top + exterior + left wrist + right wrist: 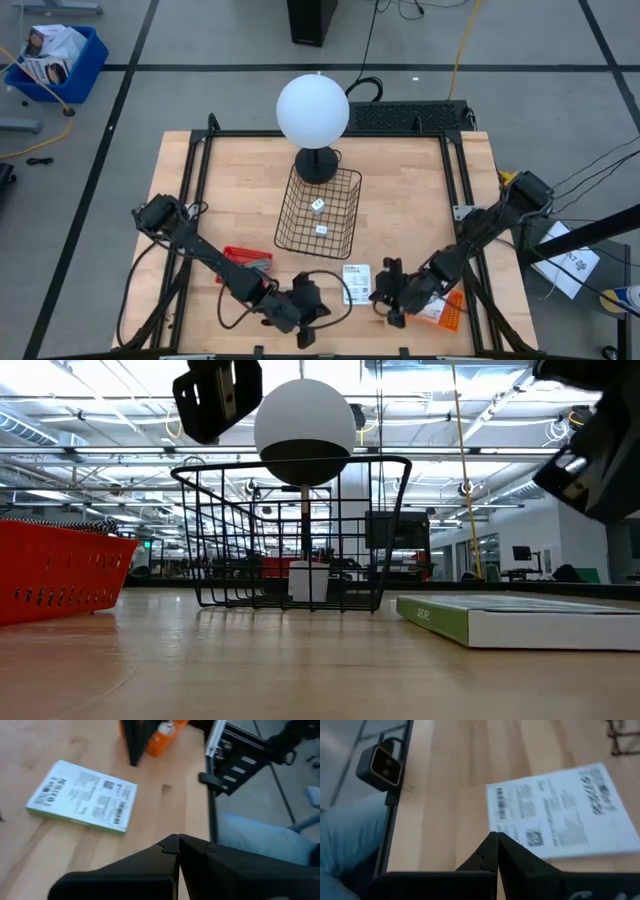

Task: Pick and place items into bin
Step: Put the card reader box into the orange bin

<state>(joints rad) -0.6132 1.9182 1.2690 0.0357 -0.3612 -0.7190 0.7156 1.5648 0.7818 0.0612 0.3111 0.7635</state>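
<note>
A black wire bin [318, 210] stands mid-table with two tiny white blocks [317, 204] [321, 229] on its floor; one block [308, 580] also shows in the low view. A flat white packet with black print and a green edge [356, 283] lies flat near the near edge, and appears too in both wrist views [85, 795] [560, 812]. My left gripper [305, 315] hovers shut to the packet's left [177, 845]. My right gripper [390, 290] hovers shut just right of it [496, 837]. The grey slim piece is in the red basket; the teal one is out of view.
A white globe lamp [312, 108] stands right behind the bin. A red basket [245, 258] sits left of the packet, under the left arm. An orange packet [440, 312] lies below the right arm by the table's right rail. A small camera [380, 765] sits at the near edge.
</note>
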